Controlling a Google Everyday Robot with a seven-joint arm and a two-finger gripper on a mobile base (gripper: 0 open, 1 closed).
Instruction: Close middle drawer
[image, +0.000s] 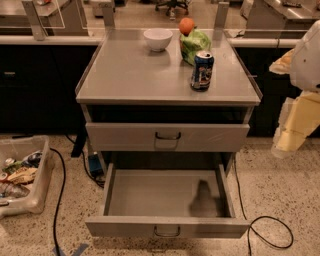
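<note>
Middle drawer (150, 192) is pulled far out below the tabletop (130, 75). Claw (289, 135) is held at the right, well apart from that drawer; it is open.

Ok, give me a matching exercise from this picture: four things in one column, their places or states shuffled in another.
1. white round bowl
2. blue drink can
3. grey metal middle drawer
4. robot's gripper

A. pulled far out
B. in the air at the view's right edge
C. back of the grey cabinet top
D. front right of the cabinet top

Pairs: 1-C, 2-D, 3-A, 4-B
</note>
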